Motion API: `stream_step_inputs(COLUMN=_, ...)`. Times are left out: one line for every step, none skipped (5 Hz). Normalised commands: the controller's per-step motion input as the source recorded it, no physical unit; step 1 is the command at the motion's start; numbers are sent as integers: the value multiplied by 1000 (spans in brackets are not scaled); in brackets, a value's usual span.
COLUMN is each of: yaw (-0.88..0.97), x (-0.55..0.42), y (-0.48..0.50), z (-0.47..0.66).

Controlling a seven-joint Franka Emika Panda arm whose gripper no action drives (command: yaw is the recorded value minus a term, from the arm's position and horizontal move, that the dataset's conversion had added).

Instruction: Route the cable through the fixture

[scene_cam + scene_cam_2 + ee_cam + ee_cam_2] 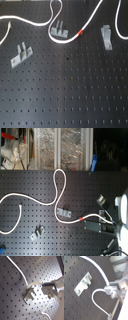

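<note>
White cable (pixel 37 22) loops around your middle clip (pixel 59 32); the other two clips (pixel 20 55) remain unthreaded. The gripper (pixel 102 225) is clamped on the cable.

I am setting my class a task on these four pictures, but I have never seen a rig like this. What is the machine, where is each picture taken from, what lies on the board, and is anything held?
The machine is one robot arm ending in a claw, seen at the second exterior view's right. Two pictures come from fixed cameras off the arm; the other two come from cameras riding on the claw, so they look close up. On the black pegboard lies a long white cable with a short red band, plus three small metal clips; one clip has the cable looping around it. The claw sits low at the cable near the band, and the close-up pictures show that it grips it.
</note>
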Motion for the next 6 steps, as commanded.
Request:
stream_step_inputs(yaw=0, x=0, y=0, z=21)
stream_step_inputs(yaw=-166, x=-37, y=2, z=258)
stream_step_inputs(yaw=-146, x=-45, y=59, z=451)
stream_step_inputs(yaw=26, x=-29, y=266, z=339)
stream_step_inputs(yaw=377, x=-112, y=292, z=396)
stream_step_inputs(yaw=523, x=-120, y=259, z=403)
